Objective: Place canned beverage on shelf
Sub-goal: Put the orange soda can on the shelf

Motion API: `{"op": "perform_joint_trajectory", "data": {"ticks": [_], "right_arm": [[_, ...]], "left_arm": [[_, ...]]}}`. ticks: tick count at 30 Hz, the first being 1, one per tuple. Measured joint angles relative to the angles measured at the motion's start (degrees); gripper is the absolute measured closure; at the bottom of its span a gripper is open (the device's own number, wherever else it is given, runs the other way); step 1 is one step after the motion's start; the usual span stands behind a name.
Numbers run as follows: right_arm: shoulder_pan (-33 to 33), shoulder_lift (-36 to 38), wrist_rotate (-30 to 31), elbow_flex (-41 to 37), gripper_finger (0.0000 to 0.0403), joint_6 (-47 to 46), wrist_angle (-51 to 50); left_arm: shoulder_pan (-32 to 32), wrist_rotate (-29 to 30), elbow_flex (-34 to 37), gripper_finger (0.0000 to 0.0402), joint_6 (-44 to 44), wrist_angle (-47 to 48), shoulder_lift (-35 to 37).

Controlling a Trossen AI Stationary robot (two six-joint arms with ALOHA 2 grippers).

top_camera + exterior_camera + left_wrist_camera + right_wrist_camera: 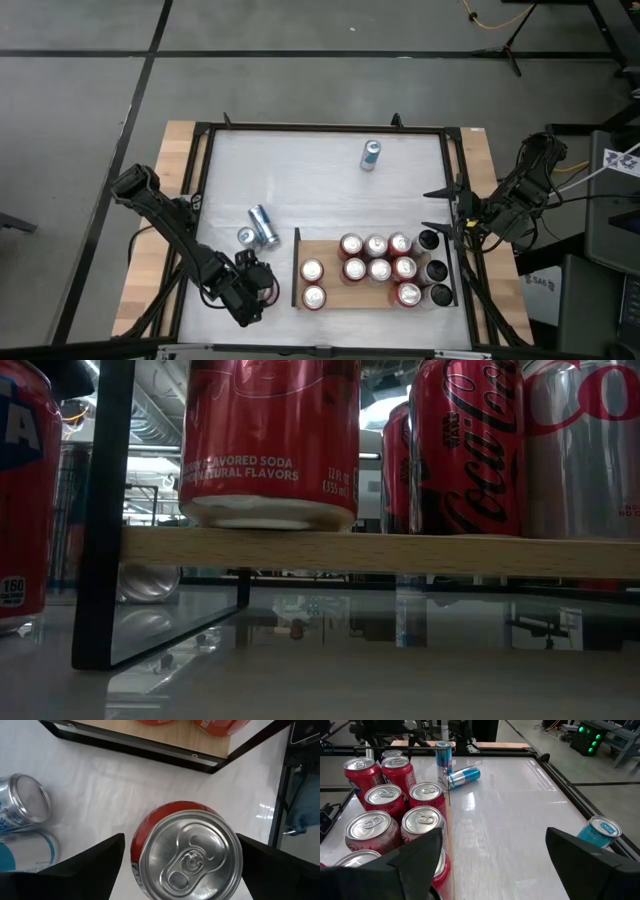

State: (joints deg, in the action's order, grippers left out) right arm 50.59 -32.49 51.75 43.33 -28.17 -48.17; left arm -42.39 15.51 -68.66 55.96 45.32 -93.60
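Left end effector (180,870) found at about 7 o'clock on the white counter (310,160), fingers spread wide on either side of an upright red aluminium soda can (187,852), not yet closed on it by the wrist view. Can standing on the counter just beside the shelf's black metal end rail, outside the board. Flat light-brown wooden shelf (335,298) lying at roughly 5 o'clock, already carrying nearly a dozen upright red, silver and black cans, mostly on its right half. Right end effector (490,865) parked at the counter's 3 o'clock edge, fingers spread, holding nothing. Two slim silver-and-blue cans (257,229) noted near 8 o'clock, one upright and one lying on its side, and another slim can (370,155) at 12 o'clock. Step in hand judged as the grasp of the red can. Next move calls for closing squarely on the can body, lifting clear of the rail, and setting down on the bare left portion of the board without nudging neighbours.
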Motion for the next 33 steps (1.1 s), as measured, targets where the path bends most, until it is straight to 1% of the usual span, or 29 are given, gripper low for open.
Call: {"op": "perform_joint_trajectory", "data": {"ticks": [3,10,14,17,20,23,26,29,33], "right_arm": [[0.01,-0.01,0.0,0.0,0.0056,0.0,-0.02],[0.0,0.0,0.02,0.0,0.0056,0.01,-0.02],[0.02,0.0,0.0,0.0,0.0056,0.01,-0.02],[0.0,-0.02,0.0,0.0,0.0056,0.01,-0.02],[0.0,-0.02,0.01,0.0,0.0056,0.01,-0.02],[0.01,-0.01,0.0,-0.01,0.0056,0.01,-0.02],[0.0,-0.01,0.0,0.0,0.0056,0.01,-0.02],[0.0,0.0,0.0,0.0,0.0056,0.01,-0.02],[0.01,-0.01,0.01,0.0,0.0056,0.01,-0.02]], "left_arm": [[-0.02,-0.14,0.0,0.0061,0.0,-0.02,-0.04],[0.14,-0.58,-0.43,0.012,0.47,0.27,-0.04],[1.47,-1.46,-3.06,0.0129,0.45,1.42,-0.17],[3.06,-2.83,-6.57,0.0129,0.27,4.69,-0.17],[4.73,-5.85,-10.66,0.0129,-1.36,10.56,-0.17],[6.11,-7.06,-15.99,0.0129,-2.94,17.22,-0.14],[7.63,-6.96,-21.14,0.0128,-4.79,24.18,-0.11],[9.34,-5.86,-26.57,0.0128,-6.54,28.81,-0.11],[11.89,-5.77,-33.36,0.0128,-8.59,35.9,-0.11]]}}
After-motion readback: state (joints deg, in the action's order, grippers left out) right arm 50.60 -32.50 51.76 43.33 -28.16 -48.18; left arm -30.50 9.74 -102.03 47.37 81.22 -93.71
